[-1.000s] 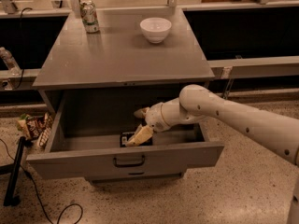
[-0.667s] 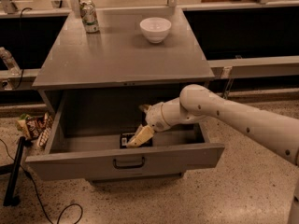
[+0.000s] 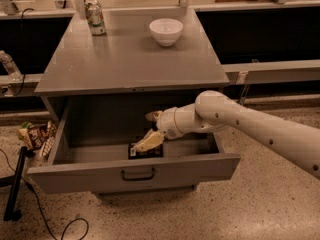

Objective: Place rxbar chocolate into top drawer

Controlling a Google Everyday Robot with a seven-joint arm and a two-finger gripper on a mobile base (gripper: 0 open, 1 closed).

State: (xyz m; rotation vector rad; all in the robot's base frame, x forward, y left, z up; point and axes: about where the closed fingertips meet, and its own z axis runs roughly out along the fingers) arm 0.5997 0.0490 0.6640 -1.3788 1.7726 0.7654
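Note:
The top drawer (image 3: 200, 168) is pulled open below the grey cabinet top, with a dark bail handle (image 3: 137, 174) on its front panel. The rxbar chocolate (image 3: 145, 152), dark-wrapped, lies flat on the drawer floor just behind the front panel. My gripper (image 3: 152, 129) is inside the drawer, open and reaching in from the right. Its lower finger (image 3: 149, 142) rests over the bar's top edge. Its upper finger (image 3: 154, 116) is spread well above the bar. The bar is not held between them.
A white bowl (image 3: 166, 31) and a drinks can (image 3: 95, 18) stand on the cabinet top (image 3: 125, 64). Colourful snack packets (image 3: 36, 135) lie on the floor left of the drawer. A black stand and cable (image 3: 14, 184) are at lower left. Dark shelving flanks the cabinet.
The gripper's upper finger has edged slightly up and to the right. The bar and the drawer have not moved.

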